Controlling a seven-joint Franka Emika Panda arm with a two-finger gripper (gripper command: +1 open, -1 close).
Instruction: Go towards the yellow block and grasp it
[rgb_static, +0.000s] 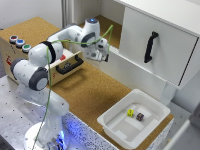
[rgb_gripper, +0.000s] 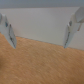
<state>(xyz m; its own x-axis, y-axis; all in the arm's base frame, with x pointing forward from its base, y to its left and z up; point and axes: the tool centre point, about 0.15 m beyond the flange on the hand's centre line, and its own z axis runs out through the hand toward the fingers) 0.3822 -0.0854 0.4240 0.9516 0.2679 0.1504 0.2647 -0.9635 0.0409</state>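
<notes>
Arm (rgb_static: 47, 60) rises from its base, elbow folded, forearm reaching level. Wrist turned down, gripper (rgb_static: 103, 54) hanging below it. Wrist view: both fingers (rgb_gripper: 7, 30) spread wide apart, nothing between them, tips angled slightly inward.

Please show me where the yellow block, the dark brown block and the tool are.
yellow block (rgb_static: 130, 113), exterior view, its top face
dark brown block (rgb_static: 140, 116), exterior view, its top face
tool (rgb_static: 103, 51), exterior view, between its fingertips
</notes>
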